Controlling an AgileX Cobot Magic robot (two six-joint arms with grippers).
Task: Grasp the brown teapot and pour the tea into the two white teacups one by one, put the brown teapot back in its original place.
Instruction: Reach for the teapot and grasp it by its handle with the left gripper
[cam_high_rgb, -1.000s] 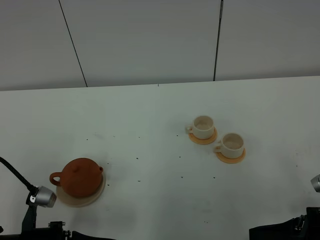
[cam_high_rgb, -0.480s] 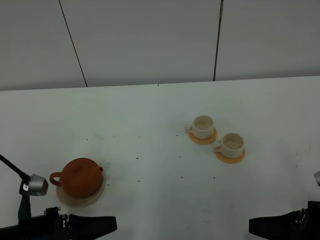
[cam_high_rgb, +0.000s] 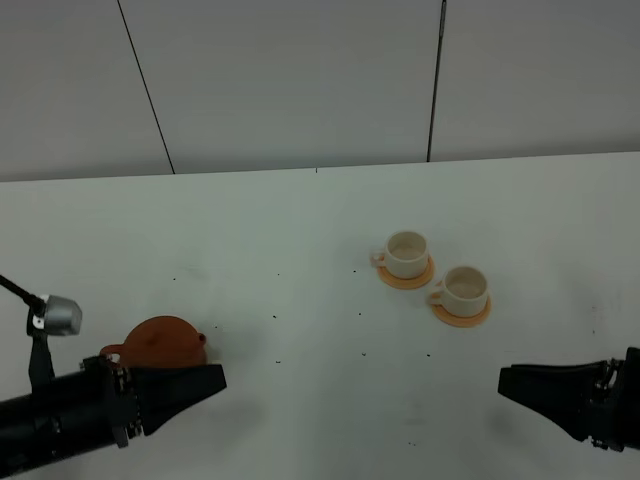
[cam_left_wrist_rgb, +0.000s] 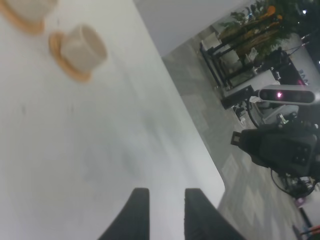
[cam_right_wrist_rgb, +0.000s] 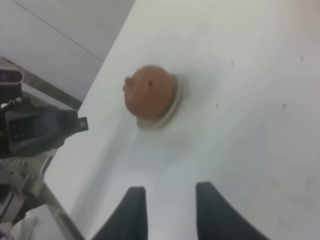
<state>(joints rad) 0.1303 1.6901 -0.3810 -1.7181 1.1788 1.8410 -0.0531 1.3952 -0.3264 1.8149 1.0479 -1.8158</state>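
Broadly, a white table (cam_high_rgb: 300, 250) flecked with small dark specks fills the scene, backed by a pale grey panelled wall (cam_high_rgb: 300, 80) with dark seams. The left wrist view looks past the table's edge to a grey floor and some potted greenery.

At the near left, the left arm lies low and level. The left gripper (cam_high_rgb: 218, 380) points toward the table's middle, its two fingers (cam_left_wrist_rgb: 136, 212) a narrow gap apart with nothing between them. From above, its tip overlaps the near side of the brown teapot (cam_high_rgb: 160, 340). The right wrist view shows that pot sitting upright on its pale tan coaster (cam_right_wrist_rgb: 172, 107), lid on, clear of any finger.

Right of centre, well apart from the pot, the two white teacups (cam_high_rgb: 405, 253) (cam_high_rgb: 465, 288) stand side by side, each on an orange saucer (cam_high_rgb: 405, 278).

At the near right, the right gripper (cam_high_rgb: 505, 382) reaches in low and level, aimed leftward, its fingers (cam_right_wrist_rgb: 132, 210) spread and empty.
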